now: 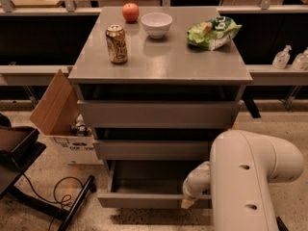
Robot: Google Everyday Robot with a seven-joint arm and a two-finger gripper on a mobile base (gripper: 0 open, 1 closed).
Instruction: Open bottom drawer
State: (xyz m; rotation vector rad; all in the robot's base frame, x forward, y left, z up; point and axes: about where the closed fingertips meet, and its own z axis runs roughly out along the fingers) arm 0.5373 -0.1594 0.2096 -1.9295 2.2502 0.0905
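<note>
The bottom drawer [144, 200] is the lowest of the grey cabinet's three drawers. It stands pulled out, and the inside of its grey box tray [149, 177] shows. My gripper [188, 202] is at the right end of the drawer's front edge, at the tip of my white arm [250, 177]. The arm covers the drawer's right corner. The middle drawer [151, 149] and top drawer [159, 113] sit above it, each a little way out.
On the cabinet top [159, 61] stand a soda can [117, 44], a red apple [130, 12], a white bowl [157, 24] and a green chip bag [213, 32]. An open cardboard box [60, 112] and a black stand with cables [29, 177] are on the floor at left.
</note>
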